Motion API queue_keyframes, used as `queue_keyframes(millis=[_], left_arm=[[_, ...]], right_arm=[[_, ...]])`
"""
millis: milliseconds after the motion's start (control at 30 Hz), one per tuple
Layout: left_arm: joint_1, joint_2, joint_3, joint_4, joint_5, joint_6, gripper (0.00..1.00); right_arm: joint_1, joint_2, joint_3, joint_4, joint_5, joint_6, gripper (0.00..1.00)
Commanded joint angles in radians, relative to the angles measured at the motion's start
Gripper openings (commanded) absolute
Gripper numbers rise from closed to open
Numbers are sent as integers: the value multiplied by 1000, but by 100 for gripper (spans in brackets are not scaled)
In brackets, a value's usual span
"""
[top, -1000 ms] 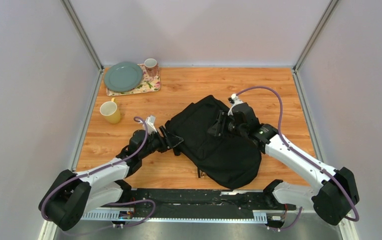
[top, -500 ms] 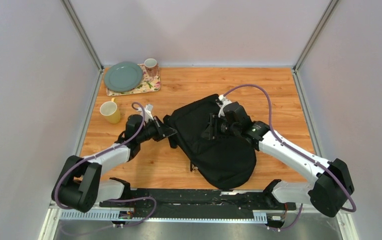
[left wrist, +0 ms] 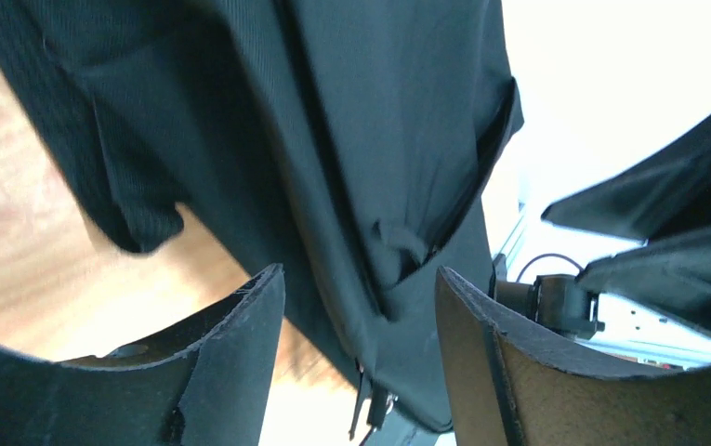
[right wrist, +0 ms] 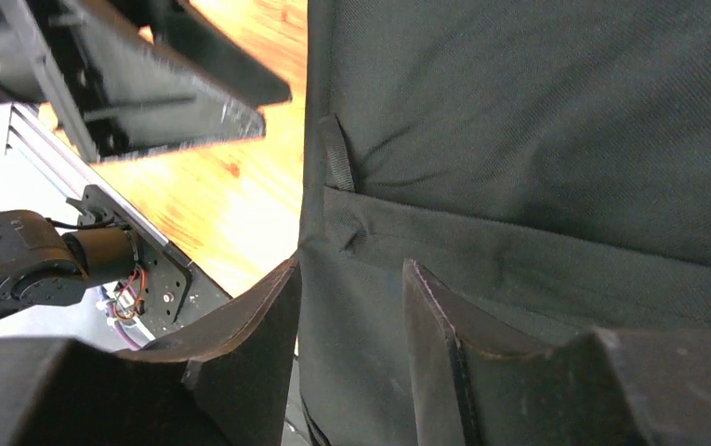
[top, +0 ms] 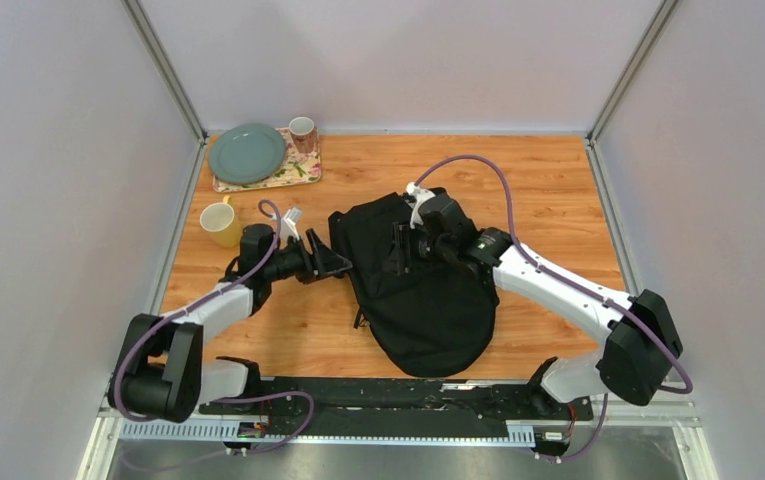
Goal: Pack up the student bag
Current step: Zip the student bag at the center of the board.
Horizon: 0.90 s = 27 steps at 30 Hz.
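Note:
The student bag (top: 428, 315), a large black fabric backpack, lies in the middle of the wooden table (top: 558, 180). My right gripper (top: 396, 250) is over its upper left part, and in the right wrist view (right wrist: 351, 274) the fingers are open above the bag's (right wrist: 537, 139) fabric. At the bag's left edge, my left gripper (top: 338, 262) points at it with its fingers open. In the left wrist view (left wrist: 359, 283) the bag's dark fabric (left wrist: 351, 139) hangs just beyond the fingertips, with nothing held.
A yellow mug (top: 221, 222) stands left of my left arm. At the back left corner, a floral tray (top: 303, 170) carries a green plate (top: 247, 153) and a pink mug (top: 302, 131). A black rail (top: 398, 395) runs along the near edge.
My right gripper has moved left and the bag has slid and turned left with it. My left gripper has drawn back toward the yellow mug, staying at the bag's left edge.

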Motion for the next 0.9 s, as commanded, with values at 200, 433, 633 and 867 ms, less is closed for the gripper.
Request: queue_keyframes(millis=[200, 433, 633, 867], left_arm=[[-69, -159, -174, 140, -44, -79, 70], [-109, -72, -188, 292, -49, -126, 71], [-125, -5, -188, 347, -49, -128, 65], [-140, 54, -193, 379, -44, -91, 33]], right_arm=[[34, 129, 146, -51, 57, -95, 48], [52, 166, 172, -56, 58, -89, 48], [66, 204, 200, -70, 61, -98, 48], [84, 272, 273, -128, 127, -138, 48]])
